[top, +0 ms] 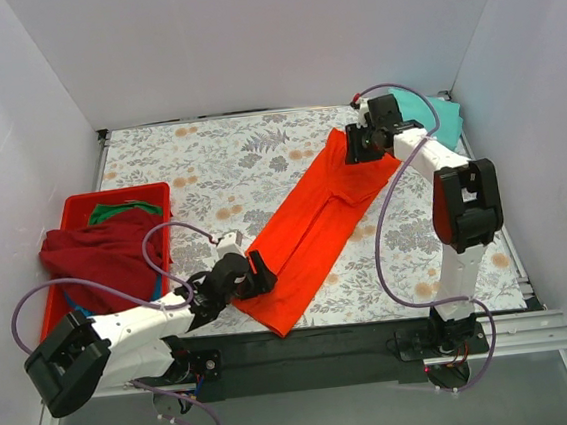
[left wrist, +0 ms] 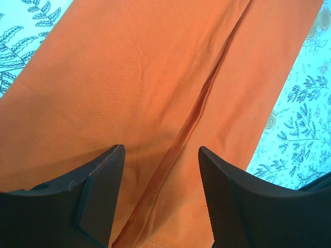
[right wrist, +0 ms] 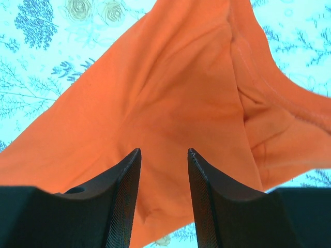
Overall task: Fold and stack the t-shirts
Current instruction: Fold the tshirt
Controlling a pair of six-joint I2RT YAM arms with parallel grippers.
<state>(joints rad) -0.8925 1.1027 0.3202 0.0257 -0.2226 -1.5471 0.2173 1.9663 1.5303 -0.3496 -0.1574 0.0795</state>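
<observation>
The orange-red t-shirt (top: 315, 225) lies on the flower-printed surface (top: 208, 159) as 1 long narrow strip. It runs slantwise from the left hand (top: 259, 275) at its near end to the right hand (top: 357, 145) at its far end.

In the left wrist view, the left hand (left wrist: 160, 150) has its 2 fingers spread wide, with orange cloth filling the gap between and beyond them. A long crease runs up through the gap between the fingers. The patterned surface shows to either side of the strip. No pinch on the cloth is visible.

In the right wrist view, the right hand (right wrist: 164, 151) has its 2 fingers parted more narrowly. Orange cloth again fills the gap, and I cannot see either finger closing on it. Ahead and to the right of these fingers the cloth bunches into folds with a stitched hem. To the left it lies smooth.

Just behind the right hand, in the far corner, lies the mint-teal t-shirt (top: 435, 113), clear of the orange one.

Well to the left of the left hand stands a red tray (top: 111, 195). A maroon t-shirt (top: 97, 256) is heaped in it and spills over its left rim. A green t-shirt (top: 121, 210) shows at the tray's far end.
</observation>
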